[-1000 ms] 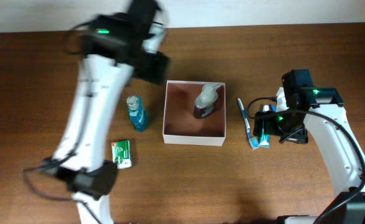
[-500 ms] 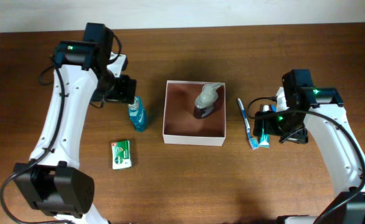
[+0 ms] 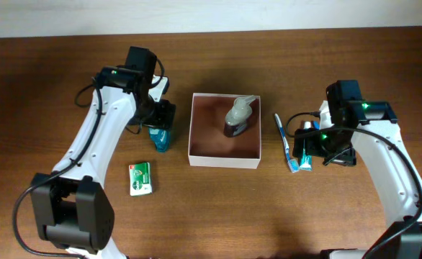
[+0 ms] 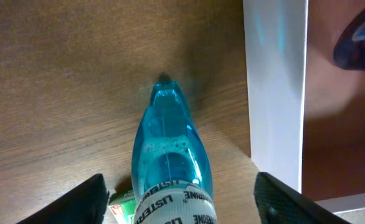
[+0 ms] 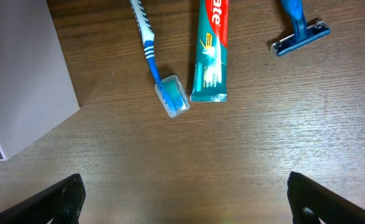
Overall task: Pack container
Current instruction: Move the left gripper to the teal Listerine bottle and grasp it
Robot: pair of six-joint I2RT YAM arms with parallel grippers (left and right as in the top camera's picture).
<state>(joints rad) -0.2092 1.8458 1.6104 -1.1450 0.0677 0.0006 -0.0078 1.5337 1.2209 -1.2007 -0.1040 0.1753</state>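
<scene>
The container (image 3: 193, 129) is a square white box with a reddish-brown inside, at the table's middle; its white wall shows in the left wrist view (image 4: 276, 93). A dark bottle with a grey pump (image 3: 238, 119) lies inside it. A blue mouthwash bottle (image 3: 160, 137) lies just left of the box. My left gripper (image 3: 157, 115) is open over it, fingers either side of its labelled body (image 4: 170, 174). My right gripper (image 3: 319, 147) is open above the table near a toothbrush (image 5: 151, 56), a toothpaste tube (image 5: 210, 56) and a blue razor (image 5: 298, 28).
A small green and white packet (image 3: 140, 178) lies in front of the mouthwash bottle, its corner in the left wrist view (image 4: 121, 200). The toothbrush (image 3: 286, 144) and toothpaste (image 3: 304, 157) lie right of the box.
My left arm has moved slightly sideways and lowered its open gripper around the mouthwash bottle. The right arm has not moved.
</scene>
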